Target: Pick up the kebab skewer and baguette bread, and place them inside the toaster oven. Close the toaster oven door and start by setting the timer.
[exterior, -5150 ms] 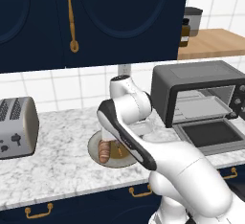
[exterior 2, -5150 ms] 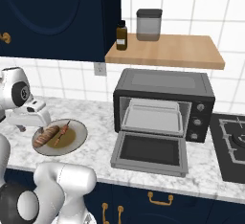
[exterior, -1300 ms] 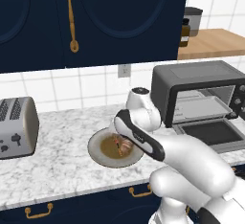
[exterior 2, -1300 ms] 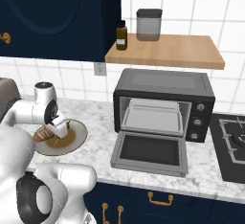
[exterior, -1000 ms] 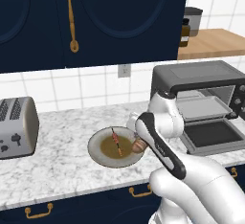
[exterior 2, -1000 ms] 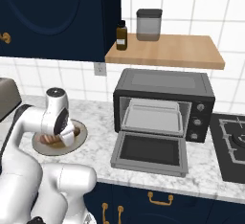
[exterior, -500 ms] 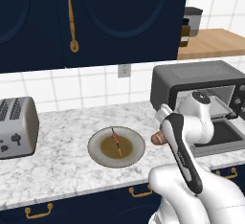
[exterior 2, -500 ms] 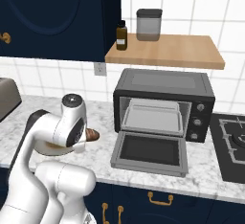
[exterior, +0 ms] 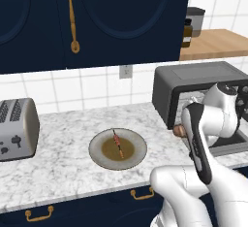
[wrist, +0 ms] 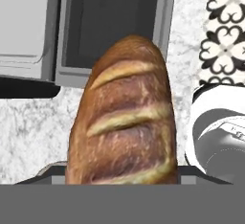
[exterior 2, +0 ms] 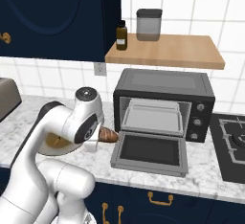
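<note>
My gripper (exterior 2: 99,137) is shut on the baguette bread (exterior 2: 109,135), a brown loaf with pale slashes, and holds it above the counter just left of the toaster oven door (exterior 2: 149,152). The door lies dropped open in front of the dark grey toaster oven (exterior 2: 165,86), whose rack (exterior 2: 153,115) shows inside. In the hand view the baguette bread (wrist: 124,122) points toward the open door (wrist: 115,22). Only the loaf's end (exterior: 179,131) peeks out beside my arm in the left base view. The kebab skewer (exterior: 117,144) lies on the round plate (exterior: 99,155) at mid-counter.
A silver two-slot toaster (exterior: 17,129) stands at the counter's far left. Above the oven, a wooden shelf (exterior 2: 165,50) carries a brown bottle (exterior 2: 122,35) and a lidded jar (exterior 2: 148,25). A stove top (exterior 2: 234,144) lies right of the oven. Dark blue cabinets hang overhead.
My arm has swung right from the plate to the front of the oven, carrying the baguette. The skewer stays on the plate.
</note>
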